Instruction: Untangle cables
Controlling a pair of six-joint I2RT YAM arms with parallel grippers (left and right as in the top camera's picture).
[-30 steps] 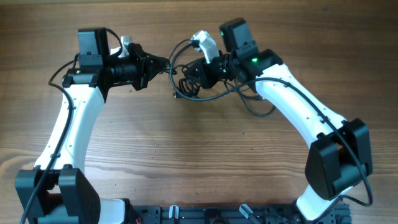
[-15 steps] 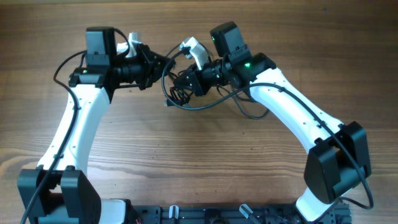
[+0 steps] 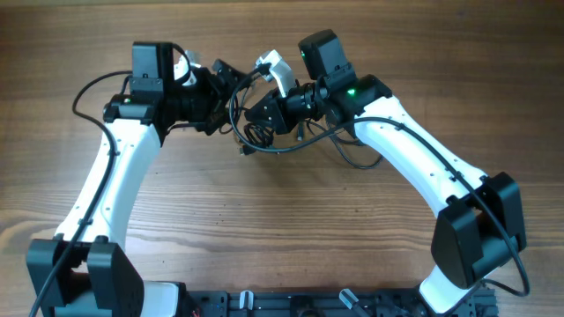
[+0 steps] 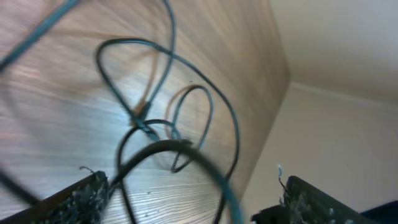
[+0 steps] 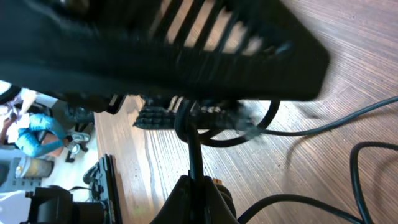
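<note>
The cables [image 3: 256, 132] hang as a knotted bunch in the upper middle of the overhead frame, between the two arms and above the counter [image 3: 282, 229]. The right tool [image 5: 198, 186] is closed on a cord, pinched between its fingers. The left tool [image 3: 220, 84] stands open, its jaws spread wide with loops passing between them, gripping nothing. The risk I see: pulling apart now could cinch the knot tighter, or the open left tool could snag a loop.

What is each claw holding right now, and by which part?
The right claw pinches a strand of the black cables, not a plug. The left claw is open, with cable loops between its fingers, gripping nothing.
</note>
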